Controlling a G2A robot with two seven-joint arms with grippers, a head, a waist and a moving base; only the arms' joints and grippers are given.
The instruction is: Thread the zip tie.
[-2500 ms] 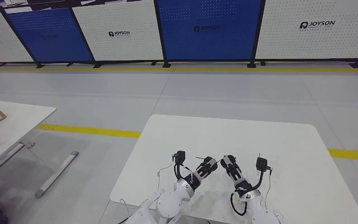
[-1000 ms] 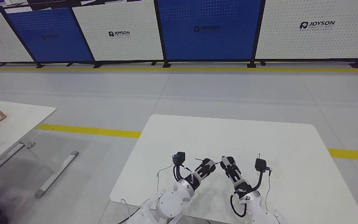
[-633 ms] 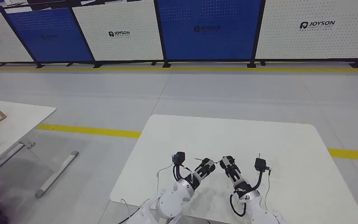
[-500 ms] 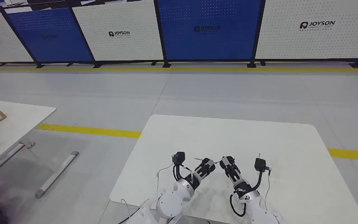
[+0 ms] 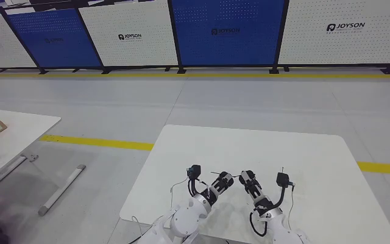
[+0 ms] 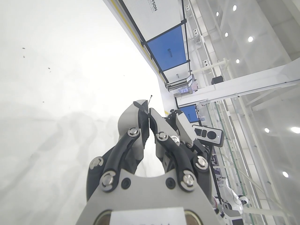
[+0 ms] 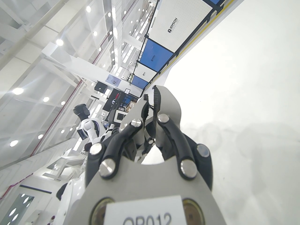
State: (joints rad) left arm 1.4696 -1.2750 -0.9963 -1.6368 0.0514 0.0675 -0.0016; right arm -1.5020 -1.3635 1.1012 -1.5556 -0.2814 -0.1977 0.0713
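Note:
A thin black zip tie is pinched between the tips of my left gripper, which is shut on it; its narrow end pokes out past the fingertips. My right gripper is shut on another stretch of the zip tie, and a small black end shows beside its tips. In the top view the left gripper and right gripper hover close together, tips facing, above the front part of the white table. Only a faint black line shows between them there.
The table top around the grippers is bare white with a few small dark specks. Its front edge lies just behind the arms. Blue and white partition panels stand far beyond the table across the floor.
Both grippers have drifted slightly leftward over the table, staying close together. Their hold on the zip tie looks unchanged.

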